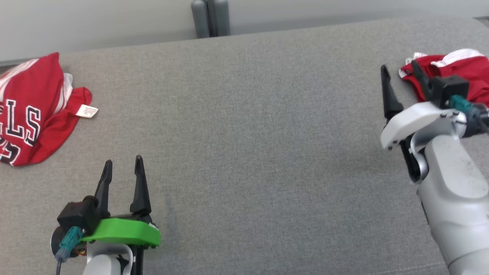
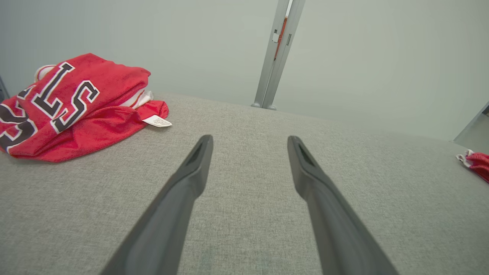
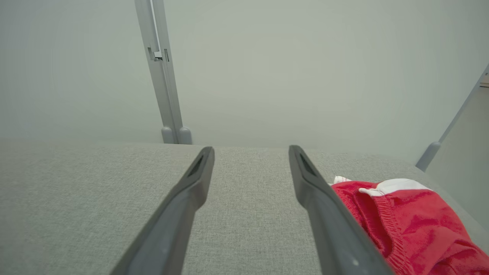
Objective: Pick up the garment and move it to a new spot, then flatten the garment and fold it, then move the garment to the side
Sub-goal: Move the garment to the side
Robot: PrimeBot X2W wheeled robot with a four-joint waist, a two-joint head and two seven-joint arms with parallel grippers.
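The left gripper point(image 1: 123, 160) has its two dark fingers spread apart with nothing between them, pointing out over the grey cloth surface point(image 1: 248, 133), to the left of the metal post point(image 1: 210, 17) that stands at the surface's far edge, and well on the near side of it. The right gripper point(image 1: 398, 65) is also spread wide and holds nothing. It sits far to the right of the post, with one finger just beside a crumpled red garment point(image 1: 475, 82) with white trim; whether the finger touches the cloth cannot be told. That garment lies on the surface at the far right of the post. Far to the left of the post lies a red jersey point(image 1: 34, 107) with black-and-white lettering, bunched up, a white tag point(image 1: 87, 111) sticking out of the side that faces the post.
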